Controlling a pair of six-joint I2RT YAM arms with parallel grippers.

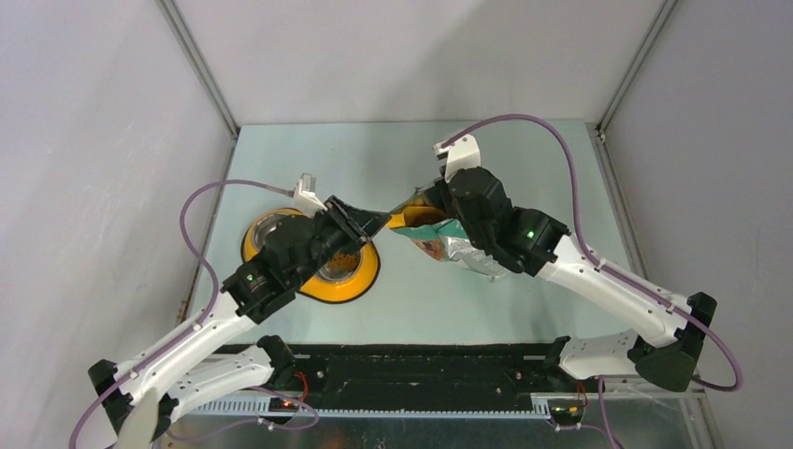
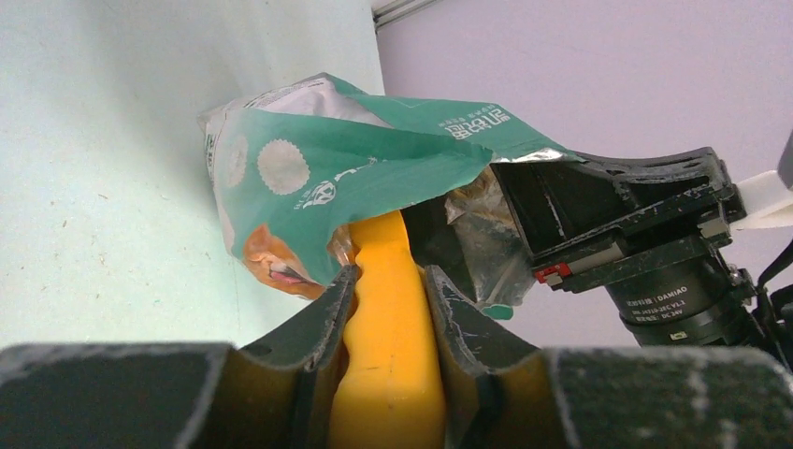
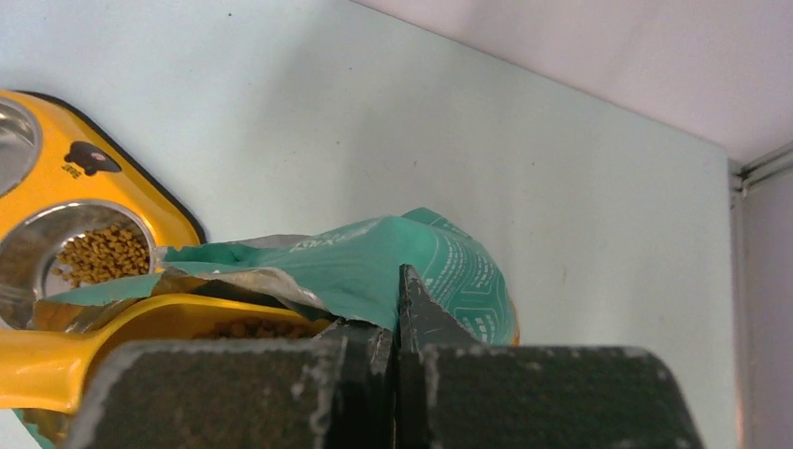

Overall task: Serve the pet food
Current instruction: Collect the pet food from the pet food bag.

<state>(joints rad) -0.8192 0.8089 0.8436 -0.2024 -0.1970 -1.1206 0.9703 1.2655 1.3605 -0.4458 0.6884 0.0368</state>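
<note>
Left gripper is closed down to the width of the handle of the orange scoop and clamps it, a finger flat against each side. The right gripper is pinched fully together on the upper lip of the green bag, lifting its mouth off the table. Some pet food sits in the scoop's cup just inside that mouth — more of it lies in the right steel bowl of the yellow feeder, left of the bag. I judge the load is ready to come out. I'd draw the scoop back along its handle, cup level, with the lip held high so the foil doesn't rake pellets off — then swing left and tip only once the cup is over the bowl.
</note>
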